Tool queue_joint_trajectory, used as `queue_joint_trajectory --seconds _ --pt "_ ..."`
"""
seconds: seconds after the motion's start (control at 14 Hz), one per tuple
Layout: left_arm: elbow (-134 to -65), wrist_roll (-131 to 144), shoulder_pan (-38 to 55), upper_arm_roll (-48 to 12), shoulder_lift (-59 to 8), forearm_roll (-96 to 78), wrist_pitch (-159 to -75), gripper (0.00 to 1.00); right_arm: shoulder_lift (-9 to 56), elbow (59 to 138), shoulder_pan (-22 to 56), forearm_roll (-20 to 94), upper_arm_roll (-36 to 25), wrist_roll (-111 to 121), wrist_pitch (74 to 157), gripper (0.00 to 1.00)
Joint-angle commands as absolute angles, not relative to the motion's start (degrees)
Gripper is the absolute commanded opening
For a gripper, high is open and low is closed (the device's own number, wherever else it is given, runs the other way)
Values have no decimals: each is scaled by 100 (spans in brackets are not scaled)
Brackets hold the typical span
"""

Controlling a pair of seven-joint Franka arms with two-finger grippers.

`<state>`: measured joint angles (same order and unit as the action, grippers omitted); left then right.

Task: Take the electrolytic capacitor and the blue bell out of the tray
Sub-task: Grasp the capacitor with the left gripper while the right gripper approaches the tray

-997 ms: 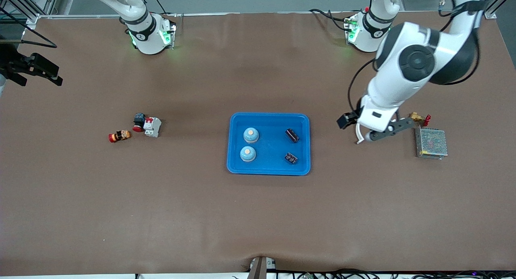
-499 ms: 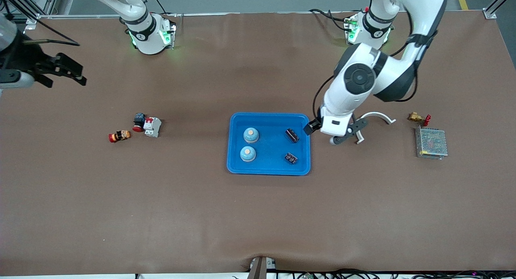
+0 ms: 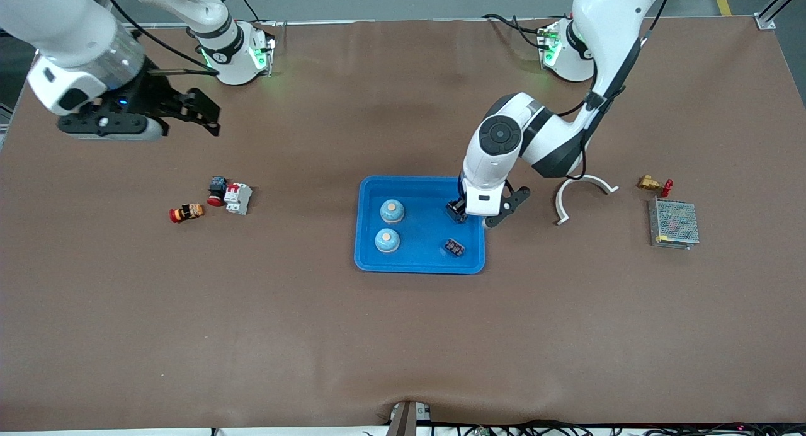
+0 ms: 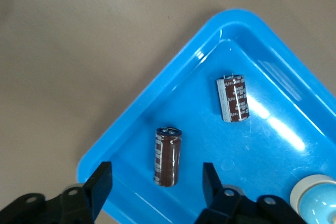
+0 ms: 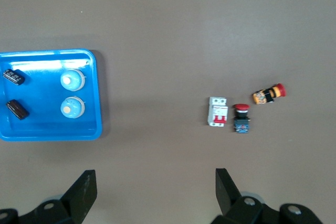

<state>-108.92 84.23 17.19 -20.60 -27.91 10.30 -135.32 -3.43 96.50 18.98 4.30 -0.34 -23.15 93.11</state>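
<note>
Front view: blue tray (image 3: 371, 259) mid-desk (image 3: 403, 335), holding two blue bells (image 3: 392, 211) (image 3: 387, 240) on the side toward the right arm's end and two dark capacitors, one (image 3: 454, 247) nearer the camera, the other (image 3: 453, 211) partly covered by the left gripper (image 3: 476, 214), which hangs over that corner of the tray. Right gripper (image 3: 200, 114) is up over bare desk near its base. White curved piece (image 3: 582, 190), brass fitting (image 3: 653, 184) and mesh power supply (image 3: 674, 222) lie toward the left arm's end; breaker (image 3: 238, 198), red button (image 3: 217, 191) and small orange part (image 3: 187, 212) toward the right arm's end.

Left wrist view: fingers (image 4: 100, 184) closing, spread either side of a capacitor (image 4: 167, 156) lying flat in the tray corner, not touching it; second capacitor (image 4: 233, 98) just beside.

Right wrist view: fingers (image 5: 84, 190) released, nothing between them; tray (image 5: 50, 132), bells, breaker (image 5: 218, 112) below.
</note>
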Motion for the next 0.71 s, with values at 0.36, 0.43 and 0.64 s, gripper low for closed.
queue_joint_trajectory --seconds 0.36,0.43,0.64 --pt "-10881 8930 1854 -2048 -3243 1222 -14054 61 333 9545 2522 440 -105 -2821 10036 100" --pt "-10872 8930 1854 -2048 -3261 1222 -14062 59 421 9536 2549 422 -105 -2830 10081 100" --pt "-10872 8921 1881 -2039 -3383 1222 -14194 57 720 9536 2575 466 -97 -3066 10361 100"
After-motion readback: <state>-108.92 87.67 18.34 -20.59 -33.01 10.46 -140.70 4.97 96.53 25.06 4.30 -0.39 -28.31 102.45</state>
